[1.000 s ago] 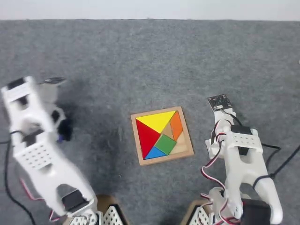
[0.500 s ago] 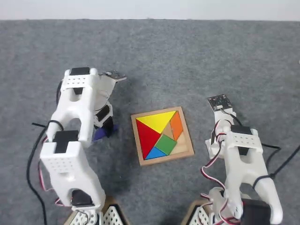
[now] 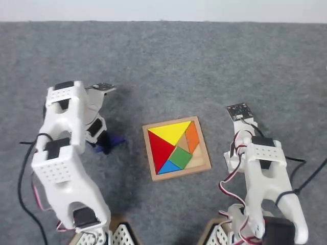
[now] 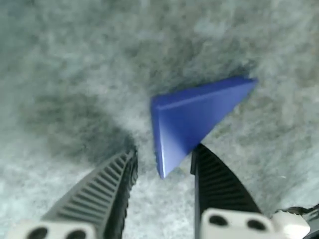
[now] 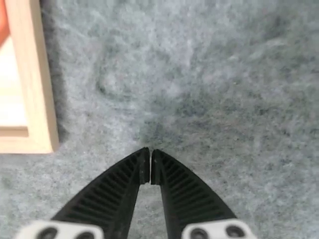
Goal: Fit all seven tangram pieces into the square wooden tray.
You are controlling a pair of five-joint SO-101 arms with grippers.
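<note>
Bearings read in the high view, centred on the tray (image 3: 149,150), with 12 pointing away from the arm bases.

Near, 4 o'clock: the right arm (image 3: 265,168) stands close beside the tray's 3 o'clock side. The right fingers (image 5: 150,155) are pressed tip to tip with nothing between them, pointing down at grey felt. A corner of the tray's frame (image 5: 35,99) lies near them, not touching.

Near, 8 o'clock: the left arm (image 3: 64,153) rises from the near edge and bends over toward 9.

Centre: the square wooden tray lies flat on the felt-covered bench (image 3: 204,61), turned slightly.
- Light blue triangle (image 3: 167,166) at the near corner.
- Green square (image 3: 180,156) just beyond it.
- Red triangle (image 3: 159,148) along the 9 o'clock side.
- Yellow triangle (image 3: 171,131) along the 12 o'clock side.
- Orange piece (image 3: 192,137) on the 3 o'clock side.
- Wood-coloured patch (image 3: 198,159) toward 4 o'clock; cannot tell whether it is a piece or the tray floor.

9 o'clock, apart from the tray: the dark blue triangle (image 3: 110,142) is on the felt. The left fingers (image 4: 164,153) are spread apart astride one corner of it. One finger is at the piece's edge; the other stands off with a gap. Not clamped.
</note>
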